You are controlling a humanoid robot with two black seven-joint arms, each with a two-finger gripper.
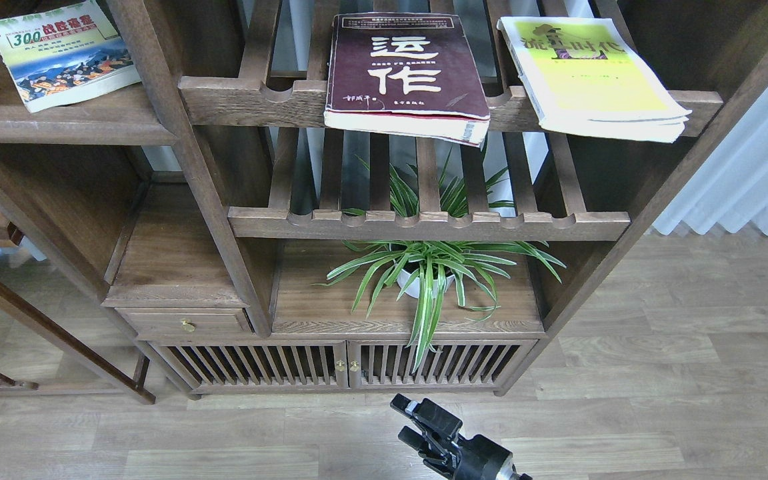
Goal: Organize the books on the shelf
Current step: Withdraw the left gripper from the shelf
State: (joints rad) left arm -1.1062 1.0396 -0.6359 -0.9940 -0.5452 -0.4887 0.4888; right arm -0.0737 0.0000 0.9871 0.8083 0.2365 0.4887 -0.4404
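The "300" book with the blue picture lies flat on the solid dark-brown shelf at the upper left. The thick maroon book with white characters lies on the top slatted rack, overhanging its front rail. The yellow-green white-edged book lies to its right on the same rack, also overhanging. My right gripper is low at the bottom centre, over the floor in front of the cabinet, far below the books. Its two fingers stand apart with nothing between them. My left gripper is out of view.
A second slatted rack sits under the top one. A potted spider plant stands on the board below it. A small drawer and slatted doors are at the cabinet base. A white curtain hangs at the right.
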